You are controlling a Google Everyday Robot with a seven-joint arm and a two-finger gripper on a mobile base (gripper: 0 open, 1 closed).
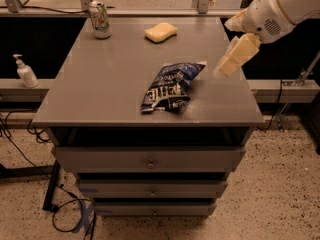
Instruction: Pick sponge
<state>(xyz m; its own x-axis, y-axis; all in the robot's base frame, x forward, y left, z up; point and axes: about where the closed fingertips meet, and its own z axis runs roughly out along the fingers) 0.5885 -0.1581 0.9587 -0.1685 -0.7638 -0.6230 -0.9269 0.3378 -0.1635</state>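
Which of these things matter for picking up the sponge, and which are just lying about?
For the job: sponge, at the back of the cabinet top; gripper, open, above the right edge, apart from the sponge.
Just lying about: soda can, back left corner; chip bag, middle; pump bottle, on the ledge at left.

The cream-yellow gripper (226, 48) hangs over the grey table's (100, 94) right edge, on a white arm (282, 6). Just left of it lies a dark blue bag (171, 86) with white lettering. Farther left are a pale yellow sponge (161, 32) and a pale printed can (101, 20).
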